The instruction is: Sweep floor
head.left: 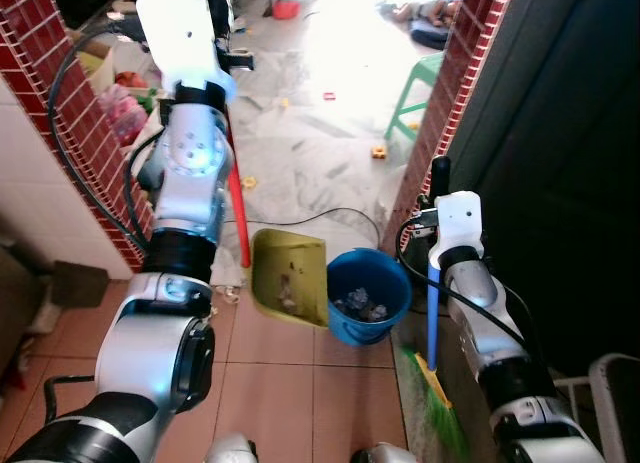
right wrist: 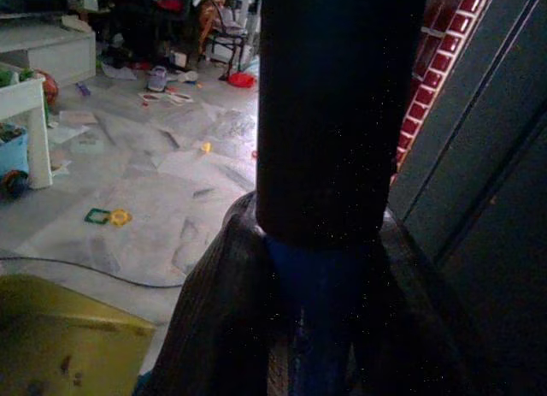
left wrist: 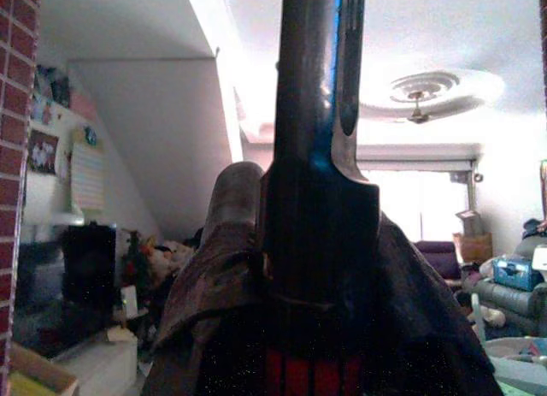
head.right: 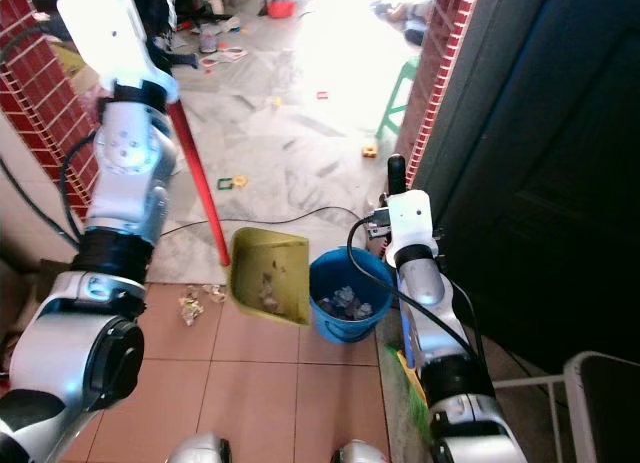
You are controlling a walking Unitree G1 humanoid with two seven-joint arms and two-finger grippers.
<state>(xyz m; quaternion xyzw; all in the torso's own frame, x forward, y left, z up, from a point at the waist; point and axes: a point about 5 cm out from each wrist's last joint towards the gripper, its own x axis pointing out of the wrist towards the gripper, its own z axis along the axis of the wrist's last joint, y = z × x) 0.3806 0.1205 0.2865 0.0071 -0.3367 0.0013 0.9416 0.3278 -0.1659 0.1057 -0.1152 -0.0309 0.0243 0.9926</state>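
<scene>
From where I stand, the sweeping looks partly done. The blue bucket (head.left: 368, 296) already holds a heap of crumpled scraps, and the yellow dustpan (head.left: 289, 275) is tipped up just beside it, its mouth turned toward the bucket rim with some dirt clinging inside. My guess is a load is being emptied or has just gone in. There is work left: a small clump of litter (head.right: 197, 301) lies on the terracotta tiles beside the dustpan, and farther off the pale marble floor (head.left: 300, 143) is dotted with bits and small toys.

The left gripper (left wrist: 318, 242) is raised high and clenched around the dustpan's red handle (head.left: 239, 218), which slants down from it to the pan. The right gripper (right wrist: 329, 268) is clamped on the dark grip atop the broom's blue pole (head.left: 432, 313). The pole stands nearly upright below it, close to the brick pillar, and the green bristles (head.left: 440, 403) rest on the floor just right of the bucket, well apart from the remaining litter.
</scene>
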